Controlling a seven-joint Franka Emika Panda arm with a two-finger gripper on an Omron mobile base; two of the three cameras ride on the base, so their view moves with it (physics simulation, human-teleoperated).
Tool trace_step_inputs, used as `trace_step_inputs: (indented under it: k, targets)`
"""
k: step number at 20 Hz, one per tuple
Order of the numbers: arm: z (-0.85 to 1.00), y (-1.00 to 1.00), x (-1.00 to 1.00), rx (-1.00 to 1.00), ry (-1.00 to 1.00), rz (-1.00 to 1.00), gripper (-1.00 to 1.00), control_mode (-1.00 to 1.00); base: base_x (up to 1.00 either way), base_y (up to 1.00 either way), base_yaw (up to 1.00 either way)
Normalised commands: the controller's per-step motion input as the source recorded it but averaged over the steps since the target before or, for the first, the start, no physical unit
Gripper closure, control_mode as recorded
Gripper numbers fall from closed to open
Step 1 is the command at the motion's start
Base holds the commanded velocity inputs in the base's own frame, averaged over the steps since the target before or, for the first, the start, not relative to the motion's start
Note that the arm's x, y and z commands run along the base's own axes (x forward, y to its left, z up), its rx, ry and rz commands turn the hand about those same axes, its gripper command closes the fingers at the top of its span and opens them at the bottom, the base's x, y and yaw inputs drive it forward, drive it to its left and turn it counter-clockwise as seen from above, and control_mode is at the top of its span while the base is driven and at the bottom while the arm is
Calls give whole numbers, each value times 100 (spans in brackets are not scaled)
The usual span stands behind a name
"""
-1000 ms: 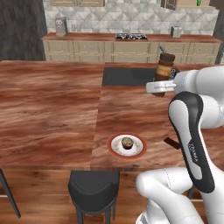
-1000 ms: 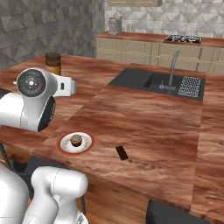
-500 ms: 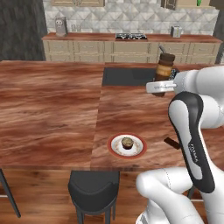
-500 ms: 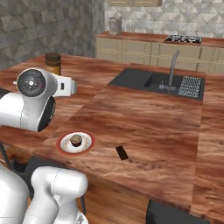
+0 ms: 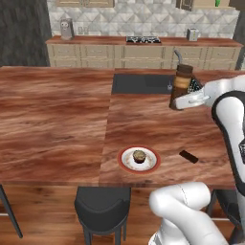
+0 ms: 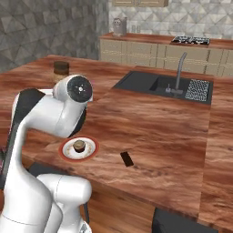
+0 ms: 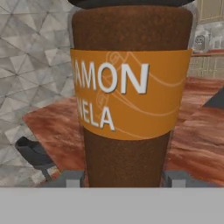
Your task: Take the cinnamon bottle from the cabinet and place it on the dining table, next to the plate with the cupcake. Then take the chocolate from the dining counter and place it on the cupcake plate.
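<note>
My gripper (image 5: 182, 102) is shut on the cinnamon bottle (image 5: 182, 84), a dark brown cylinder with an orange band, held upright over the dining table (image 5: 57, 119) in front of the black sink (image 5: 143, 83). In the hand view the bottle (image 7: 131, 96) stands between the fingertips (image 7: 72, 178). Its cap (image 6: 61, 68) shows behind my arm in the right base view. The red-rimmed plate (image 5: 125, 165) with the cupcake (image 5: 139, 156) lies near the table's front edge. The flat dark chocolate (image 5: 188, 156) lies to the right of the plate.
A steel tap (image 6: 179, 68) rises from the sink (image 6: 145, 82). A dark stool (image 5: 103, 206) stands below the table's front edge. Drawer units and a stove (image 5: 142, 39) line the back wall. The plate (image 6: 63, 152) and chocolate (image 6: 127, 159) sit apart.
</note>
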Motion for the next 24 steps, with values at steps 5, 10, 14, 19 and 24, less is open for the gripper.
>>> trace_step_inputs:
  k: [5, 10, 14, 19, 24]
  targets:
    - [-22, -32, 2, -2, 6, 66, 100, -100, 0, 0, 0]
    - [-30, -28, 19, -3, 3, 48, 100, -100, 0, 0, 0]
    - [-50, 1, 35, -10, 0, 14, 100, -100, 0, 0, 0]
    - [-44, -2, 41, -3, 0, 10, 100, -100, 0, 0, 0]
    - [-42, -5, 40, 2, 0, 5, 100, -100, 0, 0, 0]
